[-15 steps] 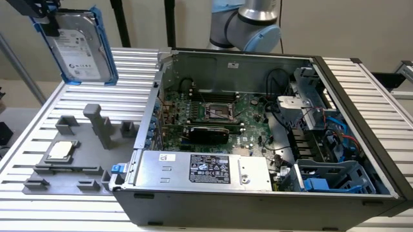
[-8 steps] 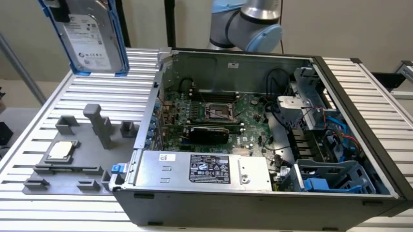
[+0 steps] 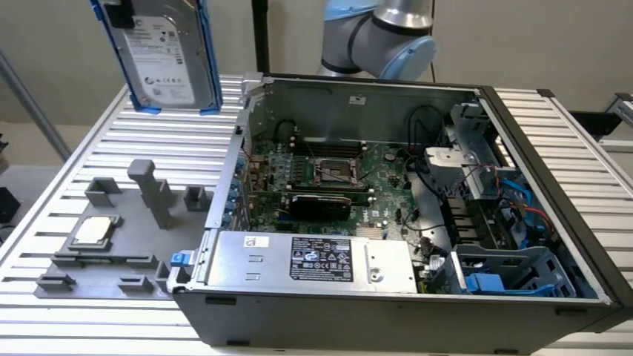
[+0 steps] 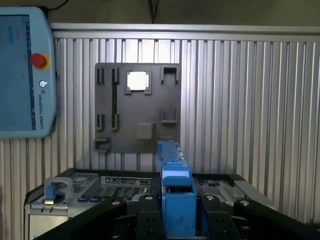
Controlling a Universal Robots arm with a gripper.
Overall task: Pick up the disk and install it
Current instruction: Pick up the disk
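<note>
The disk (image 3: 163,63), a silver drive with a white label in a blue carrier bracket, hangs upright in the air above the table's far corner at the exterior view's left, well clear of the open computer case (image 3: 396,315). In the wrist view the disk (image 4: 175,182) appears edge-on as a blue strip. My gripper (image 4: 178,222) is shut on it, with a black finger on each side. The case's drive cage (image 3: 509,271), which has blue plastic parts, sits at the near corner at the exterior view's right.
A grey fixture plate (image 3: 109,237) with upright posts and a small square CPU chip (image 3: 94,230) lies beside the case at the exterior view's left. The power supply (image 3: 316,259) fills the case's front. A teach pendant (image 4: 22,70) rests on the slatted table. The arm's joints (image 3: 381,33) stand behind the case.
</note>
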